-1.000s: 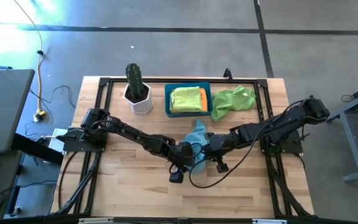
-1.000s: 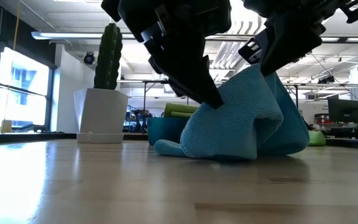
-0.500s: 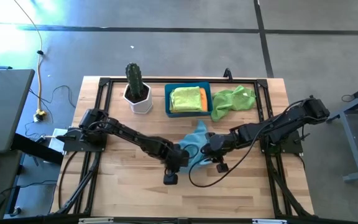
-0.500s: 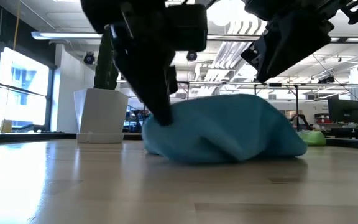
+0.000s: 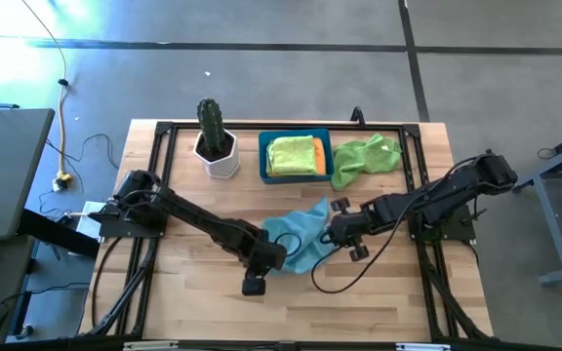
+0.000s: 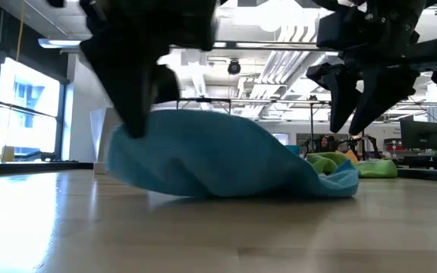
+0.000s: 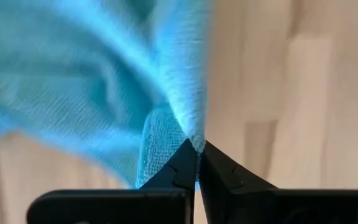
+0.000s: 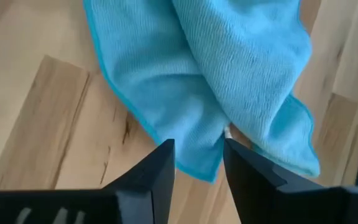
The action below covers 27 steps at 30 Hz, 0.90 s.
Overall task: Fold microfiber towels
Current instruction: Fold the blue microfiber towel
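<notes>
Near mid-table (image 5: 193, 283), between both arms: light blue towel (image 5: 296, 237), dragged outward by the left gripper (image 7: 195, 163) since a second ago, from a tall bunched heap to a low, wide, still rumpled spread. Ready for flattening, by the look of it, not yet folded. Left fingers clamped on one towel corner. Right gripper (image 8: 197, 165) now let go, fingers parted just above the opposite edge. Further back, folded cloths in the blue bin (image 5: 263, 156), a lime green towel (image 5: 364, 156) crumpled beside it.
</notes>
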Motion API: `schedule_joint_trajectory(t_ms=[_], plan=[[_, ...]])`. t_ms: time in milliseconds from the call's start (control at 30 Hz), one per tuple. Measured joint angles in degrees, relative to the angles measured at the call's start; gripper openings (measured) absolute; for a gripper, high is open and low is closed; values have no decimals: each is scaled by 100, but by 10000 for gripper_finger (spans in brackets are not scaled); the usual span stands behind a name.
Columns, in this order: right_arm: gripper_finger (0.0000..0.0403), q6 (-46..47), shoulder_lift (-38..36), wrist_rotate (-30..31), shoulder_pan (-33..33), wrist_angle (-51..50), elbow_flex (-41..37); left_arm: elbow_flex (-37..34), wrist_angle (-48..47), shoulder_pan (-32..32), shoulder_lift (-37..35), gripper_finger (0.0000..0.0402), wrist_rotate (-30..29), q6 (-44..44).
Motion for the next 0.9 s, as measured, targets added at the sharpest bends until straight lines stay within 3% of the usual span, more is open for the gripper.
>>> schedule_joint_trajectory(t_ms=[267, 600, 900], plan=[[129, -213, 14, -128, -27, 93, 0, -10, -352, -39, -86, 2, -304, -176], [129, 284, 483, -405, 97, 313, 0, -10, -499, -66, -90, 2, -314, -184], [129, -278, 762, -19, 467, 693, 0, -10, -571, -178, -90, 2, -280, -193]])
